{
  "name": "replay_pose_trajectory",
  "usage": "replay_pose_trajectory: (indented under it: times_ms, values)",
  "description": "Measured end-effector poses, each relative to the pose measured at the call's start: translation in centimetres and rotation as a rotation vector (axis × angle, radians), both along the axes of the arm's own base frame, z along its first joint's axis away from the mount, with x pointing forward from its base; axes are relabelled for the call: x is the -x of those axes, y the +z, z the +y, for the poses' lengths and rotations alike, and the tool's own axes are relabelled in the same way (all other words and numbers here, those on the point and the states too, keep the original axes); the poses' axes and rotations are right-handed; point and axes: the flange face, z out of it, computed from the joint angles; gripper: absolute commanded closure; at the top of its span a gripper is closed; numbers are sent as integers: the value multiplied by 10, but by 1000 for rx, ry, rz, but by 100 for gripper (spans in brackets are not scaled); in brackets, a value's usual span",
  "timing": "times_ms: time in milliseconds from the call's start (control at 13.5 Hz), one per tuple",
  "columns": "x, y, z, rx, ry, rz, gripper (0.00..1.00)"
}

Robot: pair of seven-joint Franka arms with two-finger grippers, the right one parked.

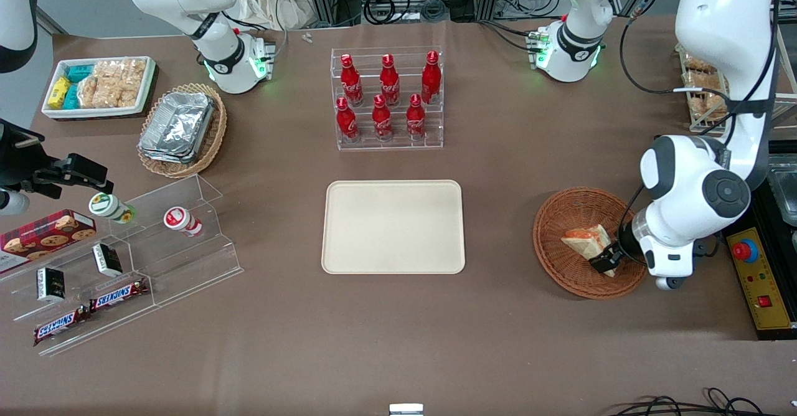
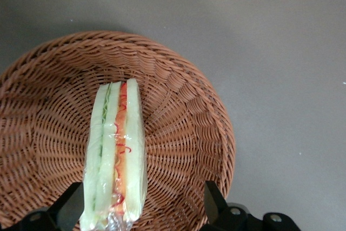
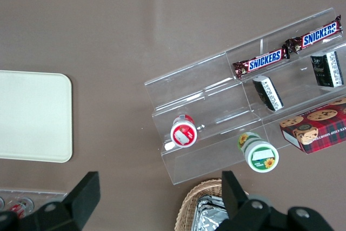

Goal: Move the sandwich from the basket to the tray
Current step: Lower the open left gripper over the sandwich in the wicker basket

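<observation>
1. Gripper (image 1: pixel 607 259) is hovering over the basket (image 1: pixel 560 260), at the part of it nearest the front camera and toward the working arm's end of the table.
2. Fingers (image 2: pixel 216 201) are spread, one on each side of the sandwich (image 2: pixel 114 155). Wrist view shows a clear gap between the right pad and the wrap, so nothing is pinched.
3. The sandwich lies in the basket, about mid-bowl, cut side facing the wrist camera: pale bread, then green, white and orange-red layers, with clear wrap crinkled at the end nearest the gripper.
4. In the front view the sandwich (image 1: pixel 588 241) shows its orange-red edge pointing toward the tray (image 1: pixel 393 226), with the wedge running back under the gripper.
5. The tray is flat on the brown table (image 1: pixel 498 173), well apart from the basket, toward the parked arm's end. There is nothing on it.
6. Red bottles (image 1: pixel 386 98) in a clear stepped rack sit farther from the front camera than the tray, roughly in line with it.
7. Toward the parked arm's end from the tray is a clear acrylic shelf (image 1: pixel 162 241) with two small cups, Snickers bars (image 1: pixel 118 291) and small dark packs.
8. Farther from the front camera than that shelf are a tan wicker basket with foil containers (image 1: pixel 177 126) and a white bin of snacks (image 1: pixel 99 86).
</observation>
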Motion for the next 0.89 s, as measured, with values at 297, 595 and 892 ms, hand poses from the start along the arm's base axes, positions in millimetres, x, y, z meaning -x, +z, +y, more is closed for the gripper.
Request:
replay_pose_trajectory:
  times_ms: [297, 595, 892]
  values:
    - [13, -42, 0, 4, 12, -9, 0]
    - [18, -57, 3, 4, 17, -5, 19]
    - [14, -52, 2, 6, 22, -20, 0]
